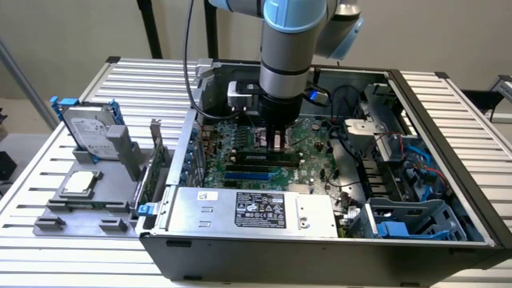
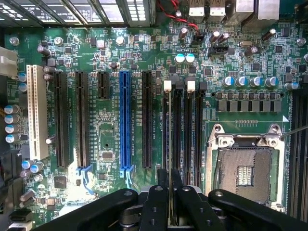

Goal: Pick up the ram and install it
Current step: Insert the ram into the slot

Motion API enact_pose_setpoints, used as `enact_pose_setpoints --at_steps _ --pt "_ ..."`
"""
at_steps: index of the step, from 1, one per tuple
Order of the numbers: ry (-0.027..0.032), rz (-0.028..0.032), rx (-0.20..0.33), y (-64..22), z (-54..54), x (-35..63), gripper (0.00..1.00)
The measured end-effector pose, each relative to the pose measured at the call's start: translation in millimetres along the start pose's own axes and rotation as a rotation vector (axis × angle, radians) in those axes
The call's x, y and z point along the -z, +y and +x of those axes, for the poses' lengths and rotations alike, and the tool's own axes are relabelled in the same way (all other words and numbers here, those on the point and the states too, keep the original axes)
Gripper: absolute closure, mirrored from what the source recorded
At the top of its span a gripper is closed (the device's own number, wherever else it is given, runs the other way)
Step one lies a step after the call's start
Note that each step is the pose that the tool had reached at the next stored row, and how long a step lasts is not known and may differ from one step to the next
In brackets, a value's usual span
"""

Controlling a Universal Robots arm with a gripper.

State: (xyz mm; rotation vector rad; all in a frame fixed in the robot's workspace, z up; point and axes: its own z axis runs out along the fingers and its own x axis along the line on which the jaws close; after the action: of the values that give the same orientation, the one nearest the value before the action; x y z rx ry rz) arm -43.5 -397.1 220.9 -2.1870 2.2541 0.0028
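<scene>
The black two-fingered gripper [image 2: 170, 202] is clenched on the ram [image 2: 170, 144], a long, thin green circuit-board stick seen edge-on between its fingers. The stick is directly beneath the tool, its long axis running parallel with the row of black memory slots [image 2: 185, 130] on the green motherboard [image 2: 110, 130]. It sits in the slot nearest the tool's centreline.

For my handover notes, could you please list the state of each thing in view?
claw: shut on the ram
ram: held edge-on, down in its memory slot
CPU socket: empty, no processor fitted
hard drive: upright in the grey holder outside the case
</scene>
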Motion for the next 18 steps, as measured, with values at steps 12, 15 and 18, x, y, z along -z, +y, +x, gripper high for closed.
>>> enact_pose_setpoints --at_steps 12,15,18 --pt "0.0002 -0.0015 0.0 0.2 0.0 14.7 0.78" --pt "0.0003 -0.0015 0.0 1.8 0.0 26.1 0.78" --pt "0.0001 -0.0014 0.0 3.3 0.0 30.2 0.8"
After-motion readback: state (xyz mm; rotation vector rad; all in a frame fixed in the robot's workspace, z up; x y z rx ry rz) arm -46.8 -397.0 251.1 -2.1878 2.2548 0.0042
